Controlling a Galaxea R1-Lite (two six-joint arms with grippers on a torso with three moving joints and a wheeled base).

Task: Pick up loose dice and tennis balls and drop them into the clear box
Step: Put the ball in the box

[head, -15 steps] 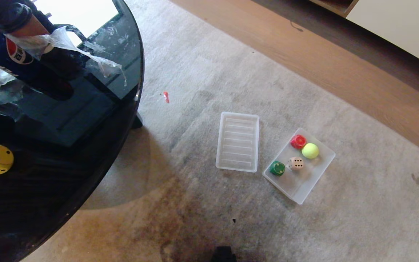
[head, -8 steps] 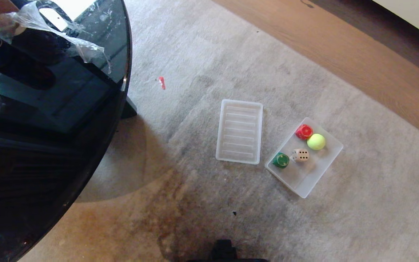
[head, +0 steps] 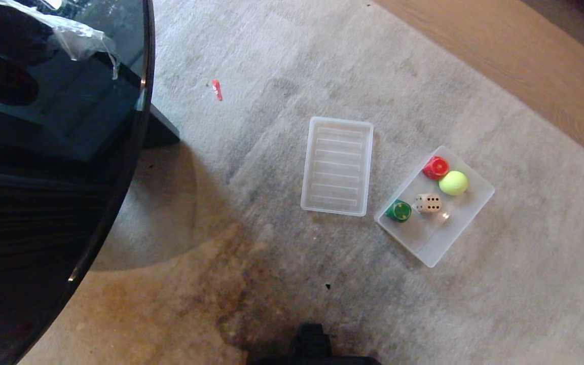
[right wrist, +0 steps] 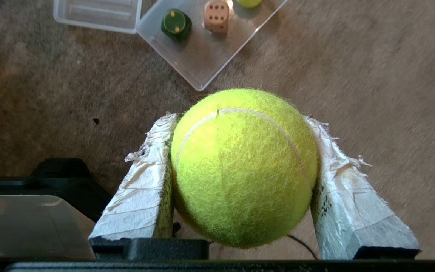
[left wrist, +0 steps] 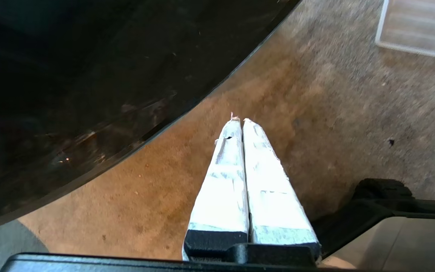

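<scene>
My right gripper has its jaws clamped on a tennis ball, hanging above the carpet, well short of the clear box. My left gripper is shut and empty beside the dark desk. The box already holds a beige die, another ball, a red die and a green one. My worry: the walls are low, so a ball released too high or near an edge may bounce out, or land on the lid just beside the box.

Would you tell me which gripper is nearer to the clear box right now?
Right. The right gripper, holding a tennis ball, hangs over carpet just short of the clear box. The left gripper hangs by the black table, box out of view.
</scene>
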